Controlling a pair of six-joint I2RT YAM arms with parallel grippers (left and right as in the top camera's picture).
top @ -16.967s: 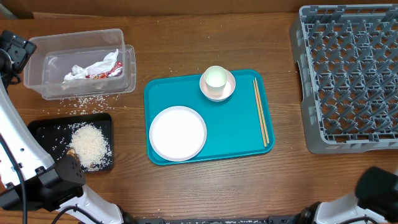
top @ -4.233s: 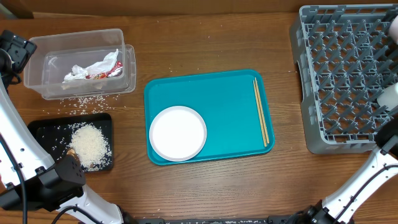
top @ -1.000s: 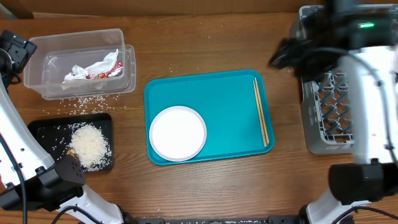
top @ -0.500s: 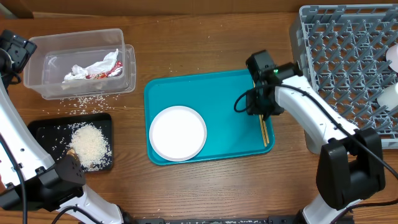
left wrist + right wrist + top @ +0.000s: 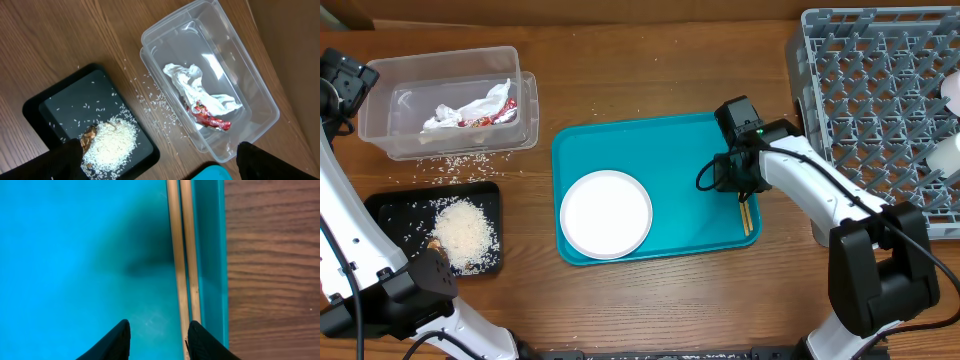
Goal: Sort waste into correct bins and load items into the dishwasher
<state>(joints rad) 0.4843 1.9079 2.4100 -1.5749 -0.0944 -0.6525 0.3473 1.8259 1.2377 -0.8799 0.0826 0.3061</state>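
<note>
The chopsticks [image 5: 744, 212] lie side by side, with a narrow gap between them, along the right edge of the teal tray [image 5: 690, 150], hard against its raised rim, and the right pincer [image 5: 725, 178] hangs directly over them. In the right wrist view the two dark fingertips stand partly spread with only the inner stick between them. The right-hand tip sits on or just beside the outer stick, while the left-hand tip is clear of both, so nothing is pinched yet. The sticks look light, stiff, thin and smooth, likely to roll or splay if only one is caught. The best hold is probably across both near mid-length, so they hang level on the way to the grey dish rack [image 5: 880, 110]. The tray rim leaves the outer finger little room, and a slanted squeeze could flick one stick onto the bench [image 5: 670, 70]. The white plate [image 5: 606, 213] rests on the tray's left part, well apart. The left pincer [image 5: 157, 150] is spread wide and empty above the black tray [image 5: 60, 110] of rice [image 5: 112, 142] and the clear tub [image 5: 250, 75]. No brand, label or writing can be read on anything.
</note>
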